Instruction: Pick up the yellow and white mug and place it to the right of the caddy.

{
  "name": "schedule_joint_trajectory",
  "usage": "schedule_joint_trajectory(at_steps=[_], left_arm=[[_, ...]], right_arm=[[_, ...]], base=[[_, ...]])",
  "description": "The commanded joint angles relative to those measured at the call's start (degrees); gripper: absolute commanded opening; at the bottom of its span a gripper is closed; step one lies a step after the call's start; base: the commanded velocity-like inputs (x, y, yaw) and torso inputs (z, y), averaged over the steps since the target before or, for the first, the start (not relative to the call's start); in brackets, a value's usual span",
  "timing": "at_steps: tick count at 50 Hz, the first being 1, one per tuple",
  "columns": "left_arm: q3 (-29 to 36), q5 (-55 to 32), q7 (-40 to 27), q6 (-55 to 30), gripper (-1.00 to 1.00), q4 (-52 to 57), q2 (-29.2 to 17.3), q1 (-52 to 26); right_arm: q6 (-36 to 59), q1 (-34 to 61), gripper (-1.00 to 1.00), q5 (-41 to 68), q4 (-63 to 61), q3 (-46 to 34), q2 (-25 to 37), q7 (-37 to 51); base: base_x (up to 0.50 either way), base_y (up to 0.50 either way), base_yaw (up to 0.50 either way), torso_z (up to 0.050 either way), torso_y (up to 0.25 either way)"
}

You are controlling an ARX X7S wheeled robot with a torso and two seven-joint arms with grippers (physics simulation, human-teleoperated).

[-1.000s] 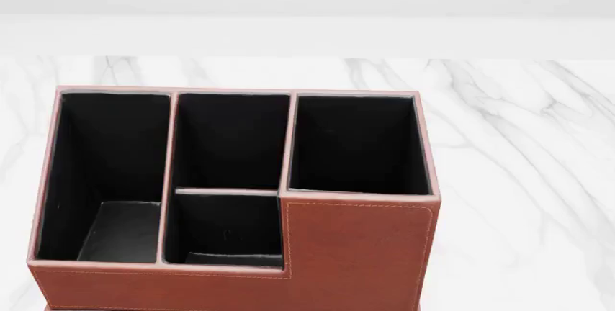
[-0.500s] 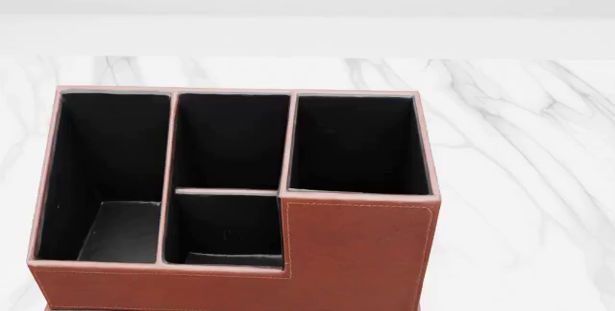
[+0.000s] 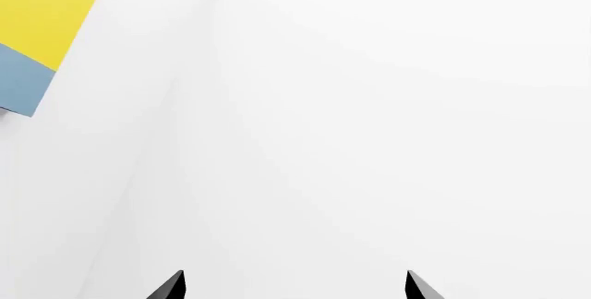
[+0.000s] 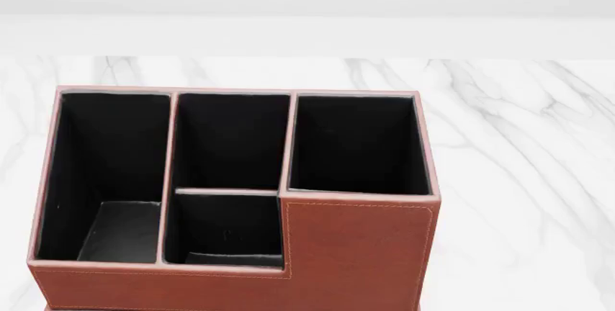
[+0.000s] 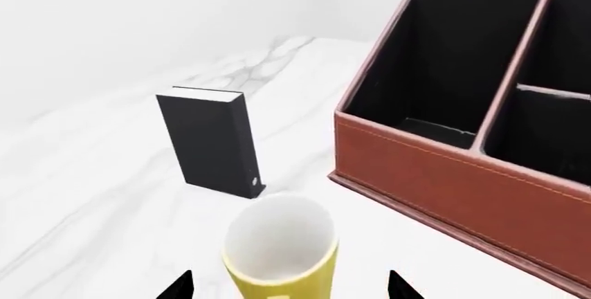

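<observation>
The right gripper (image 5: 290, 286) is spread open around the mug (image 5: 279, 252); the left gripper (image 3: 293, 286) is open too, holding nothing. On the marble table (image 5: 111, 188): caddy (image 4: 240, 203), black book (image 5: 210, 143), then the mug beside both.

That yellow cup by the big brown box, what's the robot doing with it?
The robot wants to pick up the yellow and white mug and set it to the right of the caddy. The right pincer has its two tips either side of the mug, open, not squeezing it yet. The mug stands upright on the marble table, with a black book standing beyond it. The left pincer is open too, facing blank white.
</observation>
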Motion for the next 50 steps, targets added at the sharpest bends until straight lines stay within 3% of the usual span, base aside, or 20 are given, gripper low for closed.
schedule_joint_trajectory(at_steps=[1,50], left_arm=[[0.03,0.00,0.01,0.00,1.00,0.00,0.00,0.00],[1.12,1.05,0.03,0.45,1.00,0.00,0.00,0.00]], right_arm=[[-0.35,-1.15,1.00,0.41,2.43,-0.17,-0.51,-1.84],[-10.21,-9.81,1.00,-5.73,20.74,0.37,-4.82,-12.41]], base=[[0.00,0.00,0.00,0.000,0.000],[0.00,0.00,0.00,0.000,0.000]])
